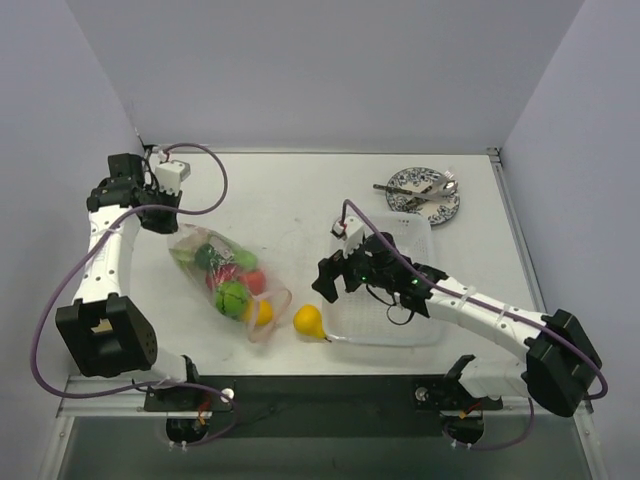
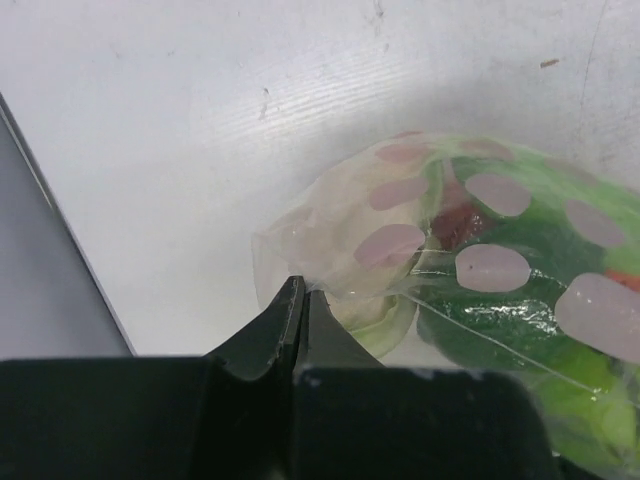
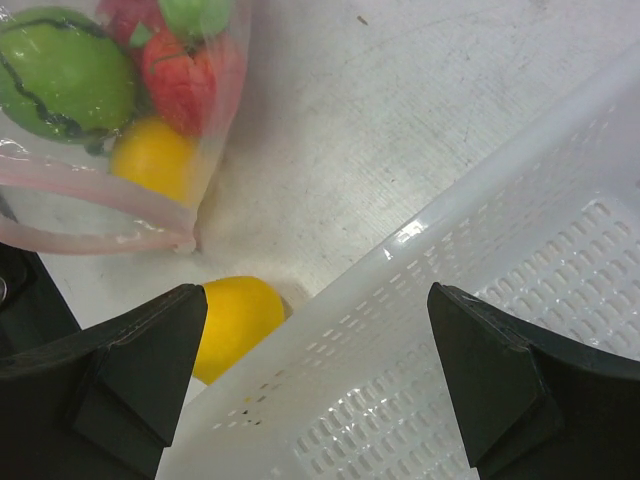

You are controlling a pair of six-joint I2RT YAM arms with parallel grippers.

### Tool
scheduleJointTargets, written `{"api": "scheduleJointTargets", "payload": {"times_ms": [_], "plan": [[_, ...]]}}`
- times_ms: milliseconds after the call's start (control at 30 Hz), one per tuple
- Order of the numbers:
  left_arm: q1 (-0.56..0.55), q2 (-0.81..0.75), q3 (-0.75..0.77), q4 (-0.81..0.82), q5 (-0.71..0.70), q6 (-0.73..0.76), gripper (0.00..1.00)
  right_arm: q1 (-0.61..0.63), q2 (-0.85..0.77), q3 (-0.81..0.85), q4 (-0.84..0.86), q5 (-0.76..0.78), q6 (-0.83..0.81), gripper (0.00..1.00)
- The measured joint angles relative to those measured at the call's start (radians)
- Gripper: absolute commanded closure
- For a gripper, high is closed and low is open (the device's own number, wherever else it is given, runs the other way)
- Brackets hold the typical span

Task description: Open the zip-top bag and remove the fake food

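Observation:
The zip-top bag (image 1: 192,262) lies left of centre, its pinkish mouth (image 3: 90,195) facing the tray. Inside it is fake food: a green piece (image 1: 232,297), a red one (image 3: 180,80) and a yellow one (image 1: 262,312). Another yellow fruit (image 1: 309,321) lies on the table outside the mouth, against the tray's corner. My left gripper (image 2: 303,290) is shut on the film at the bag's closed far corner (image 2: 340,240). My right gripper (image 3: 315,330) hangs open above the tray's left rim, with the loose yellow fruit (image 3: 235,325) beside its left finger and nothing between the fingers.
A rigid white mesh tray (image 1: 428,232) sits right of centre under the right arm. A blue-patterned plate (image 1: 408,184) with cutlery stands at the back right. Grey walls bound the table on the left, back and right.

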Motion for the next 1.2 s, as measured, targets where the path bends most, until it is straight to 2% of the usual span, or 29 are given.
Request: {"api": "scheduleJointTargets", "payload": {"times_ms": [200,500,667,833,967,1200], "plan": [[-0.097,0.010,0.007,0.072,-0.095,-0.024,1.00,0.082,0.108,0.068,-0.026,0.012,-0.042,0.00],[-0.099,0.040,-0.058,0.163,-0.202,-0.042,1.00,0.324,0.130,0.127,-0.074,0.034,-0.212,0.00],[-0.099,0.040,-0.122,0.206,-0.245,-0.043,1.00,0.341,0.099,0.090,-0.154,-0.029,-0.263,0.00],[-0.099,0.032,-0.161,0.232,-0.254,-0.046,1.00,0.396,0.071,0.084,-0.248,-0.019,-0.286,0.00],[-0.100,0.016,-0.166,0.232,-0.254,-0.050,1.00,0.447,0.002,0.057,-0.319,0.039,-0.274,0.00],[-0.108,-0.023,-0.172,0.232,-0.254,-0.063,1.00,0.452,-0.133,0.019,-0.435,0.103,-0.098,0.00]]}}
